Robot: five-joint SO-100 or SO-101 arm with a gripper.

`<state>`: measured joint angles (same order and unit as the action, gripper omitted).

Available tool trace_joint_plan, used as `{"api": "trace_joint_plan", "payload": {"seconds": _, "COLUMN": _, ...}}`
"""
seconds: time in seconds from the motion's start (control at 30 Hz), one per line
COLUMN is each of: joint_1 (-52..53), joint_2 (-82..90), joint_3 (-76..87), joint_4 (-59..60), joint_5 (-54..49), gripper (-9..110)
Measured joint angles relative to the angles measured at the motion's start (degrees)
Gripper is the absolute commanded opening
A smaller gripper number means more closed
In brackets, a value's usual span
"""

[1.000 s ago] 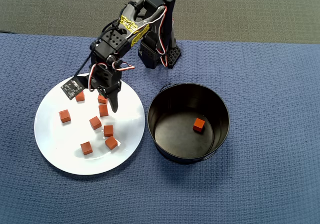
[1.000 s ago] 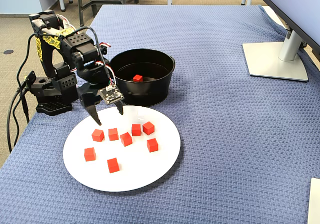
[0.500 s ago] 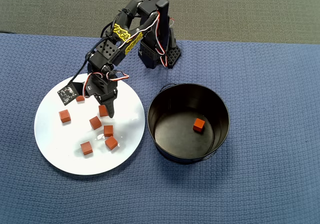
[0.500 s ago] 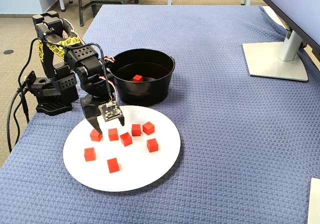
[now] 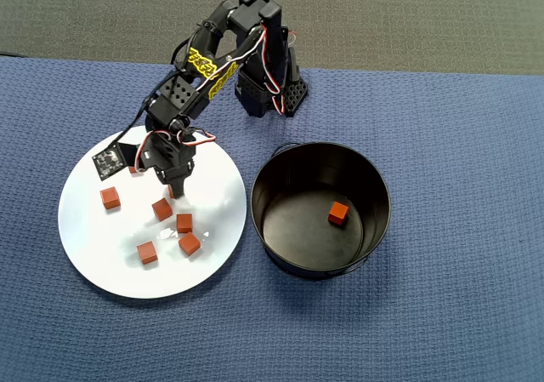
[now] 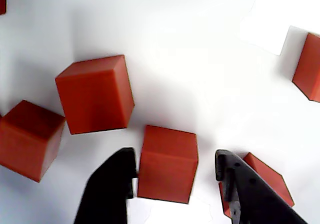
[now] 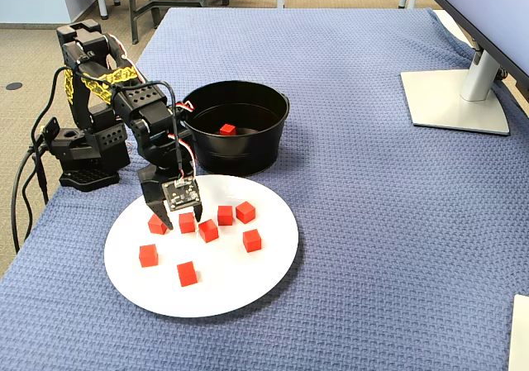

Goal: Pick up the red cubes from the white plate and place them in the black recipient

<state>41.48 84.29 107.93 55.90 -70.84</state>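
Your black two-finger gripper [image 6: 176, 171] stood spread, straddling small matte red-orange cube [image 6: 167, 163] at lower centre of wrist view; left finger [image 6: 111, 184] touched, right finger [image 6: 240, 184] stood apart.

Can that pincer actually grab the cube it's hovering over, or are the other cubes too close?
Probably yes. In the wrist view the open pincer straddles one red cube. A neighbouring cube sits just outside one finger and might get nudged.

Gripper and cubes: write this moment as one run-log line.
gripper: open, straddling cube | plate: eight cubes | pot: one cube
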Motion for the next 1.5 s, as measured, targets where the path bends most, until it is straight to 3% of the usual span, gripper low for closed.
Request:
{"api": "trace_joint_plan", "payload": {"seconds": 0.23, "joint_1": 0.00, "joint_2": 1.49, "joint_3": -0.79, "joint_4": 0.53, "joint_5": 6.15, "gripper": 0}}
{"api": "trace_joint_plan", "payload": {"seconds": 0.53, "joint_1": -6.77, "joint_2": 21.09, "joint_3": -10.28, "joint_4": 17.67, "joint_5": 24.17, "gripper": 0}}
{"api": "trace_joint_plan", "payload": {"seconds": 0.8, "joint_1": -22.24, "joint_2": 31.90, "joint_3": -14.33, "joint_4": 19.16, "joint_5": 45.44, "gripper": 0}}
{"api": "trace_joint_plan", "payload": {"seconds": 1.0, "joint_1": -40.96, "joint_2": 30.32, "joint_3": -14.33, "joint_4": 16.79, "joint_5": 57.57, "gripper": 0}}
{"api": "trace_joint_plan", "payload": {"seconds": 1.13, "joint_1": -53.70, "joint_2": 27.25, "joint_3": -14.33, "joint_4": 17.49, "joint_5": 62.14, "gripper": 27}}
{"api": "trace_joint_plan", "payload": {"seconds": 1.23, "joint_1": -59.41, "joint_2": 26.19, "joint_3": -13.45, "joint_4": 18.46, "joint_5": 62.23, "gripper": 32}}
{"api": "trace_joint_plan", "payload": {"seconds": 1.37, "joint_1": -56.34, "joint_2": 26.28, "joint_3": -12.66, "joint_4": 18.46, "joint_5": 62.23, "gripper": 30}}
{"api": "trace_joint_plan", "payload": {"seconds": 1.5, "joint_1": -45.70, "joint_2": 26.28, "joint_3": -12.66, "joint_4": 17.31, "joint_5": 60.12, "gripper": 29}}
